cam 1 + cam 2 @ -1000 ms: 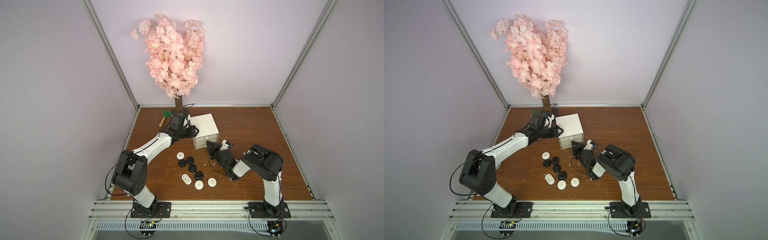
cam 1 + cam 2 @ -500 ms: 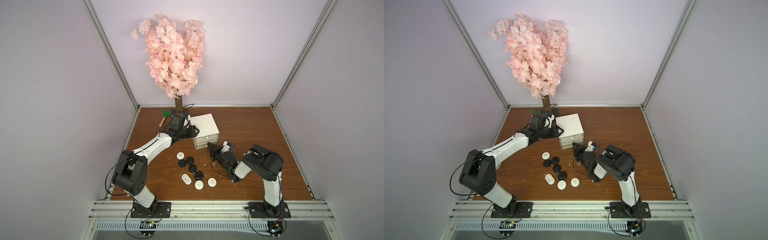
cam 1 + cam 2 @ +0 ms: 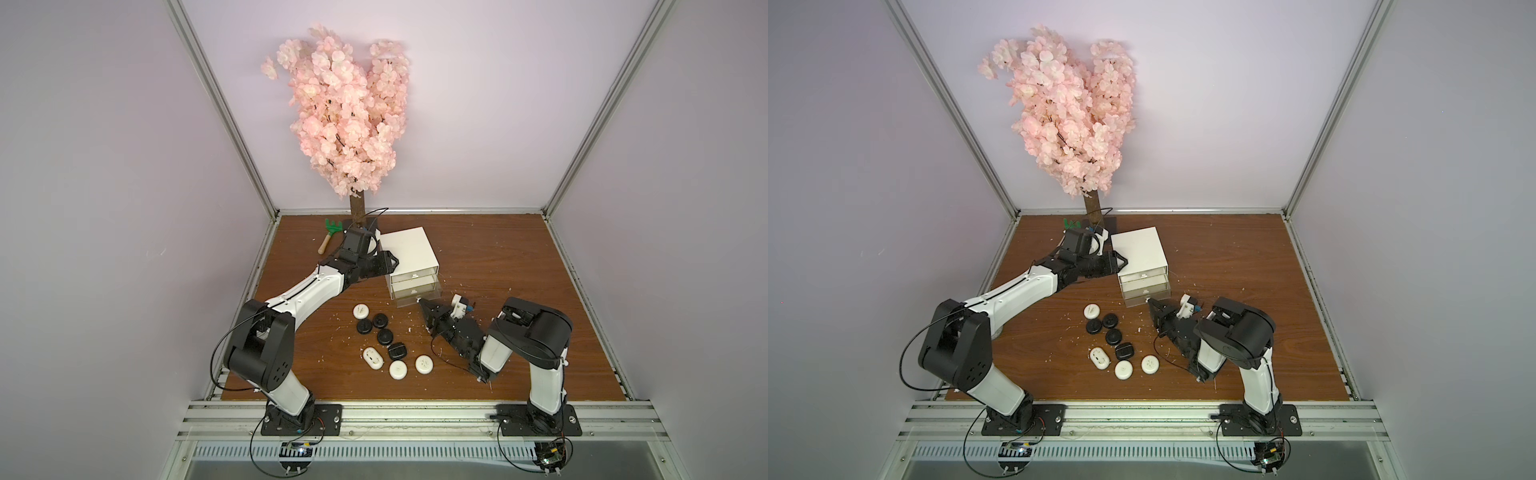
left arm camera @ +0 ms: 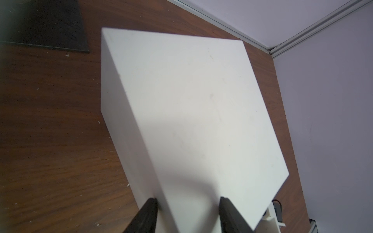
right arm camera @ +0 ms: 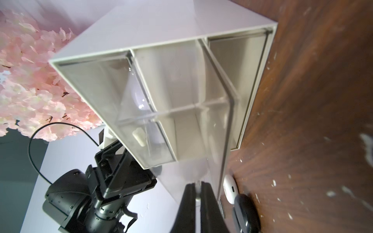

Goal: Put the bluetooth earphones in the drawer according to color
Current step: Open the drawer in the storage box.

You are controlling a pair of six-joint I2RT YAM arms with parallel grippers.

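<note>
The middle tray [image 3: 409, 301] of the drawer [image 3: 409, 249], steadied near the table's [image 3: 498, 257] back edge by the part-open left pincer [image 4: 186, 201], has been drawn out by the right pincer [image 5: 198, 184] clamped on its handle [image 5: 198, 193]; earphones [image 3: 385, 336] mid-table can now be loaded.

A robotics lab test cell, shown whole in both top views. Plain lavender walls [image 3: 124, 166] meet along aluminium profiles [image 3: 226, 112] and box in a wood-grain bench [image 3: 498, 257]. Along the lower edge of the frame, a slotted aluminium rail [image 3: 415, 415] carries the bolted bases of the left arm [image 3: 307, 291] and the right arm [image 3: 544, 328]. A loose black cable [image 3: 212, 357] and a bare circuit board [image 3: 296, 451] hang there. An artificial cherry-blossom tree [image 3: 345, 124] stands at upper centre.
</note>
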